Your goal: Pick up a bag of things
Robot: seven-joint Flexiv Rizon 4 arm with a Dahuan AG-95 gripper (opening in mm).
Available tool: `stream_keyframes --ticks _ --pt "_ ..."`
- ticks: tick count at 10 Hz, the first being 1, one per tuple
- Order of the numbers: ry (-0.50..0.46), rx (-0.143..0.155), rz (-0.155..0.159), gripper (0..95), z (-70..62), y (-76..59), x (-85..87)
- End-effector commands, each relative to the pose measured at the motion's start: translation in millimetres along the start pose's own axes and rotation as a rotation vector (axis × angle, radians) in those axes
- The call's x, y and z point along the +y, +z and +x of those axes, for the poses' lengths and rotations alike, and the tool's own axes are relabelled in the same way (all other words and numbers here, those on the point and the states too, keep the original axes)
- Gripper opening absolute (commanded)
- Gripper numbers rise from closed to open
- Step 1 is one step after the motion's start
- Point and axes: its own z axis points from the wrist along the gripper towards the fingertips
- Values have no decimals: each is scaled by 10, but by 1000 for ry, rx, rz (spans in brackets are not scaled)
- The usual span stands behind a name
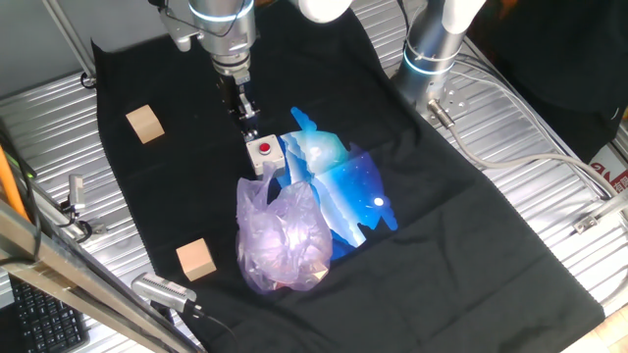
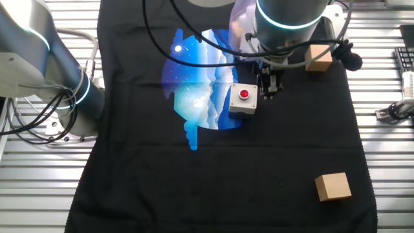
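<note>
A black cloth [image 1: 432, 186] covered the middle of the ribbed metal table [image 1: 549, 196]. On it lay a shiny blue-and-white plastic bag [image 1: 339, 181], spread flat near the cloth's centre. A small white box with a red button [image 1: 264, 152] sat touching the bag's edge. Two wooden cubes rested on the cloth, well apart: one [image 1: 144, 125] near a far corner, the other [image 1: 196, 260] close to the near edge. A grey cable [image 1: 510, 127] curled across the bare metal beside the cloth.
</note>
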Motion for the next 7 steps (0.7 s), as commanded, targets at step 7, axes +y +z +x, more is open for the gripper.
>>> stream_keyframes --ticks 7 --pt "-36 8 51 0 5 5 -6"
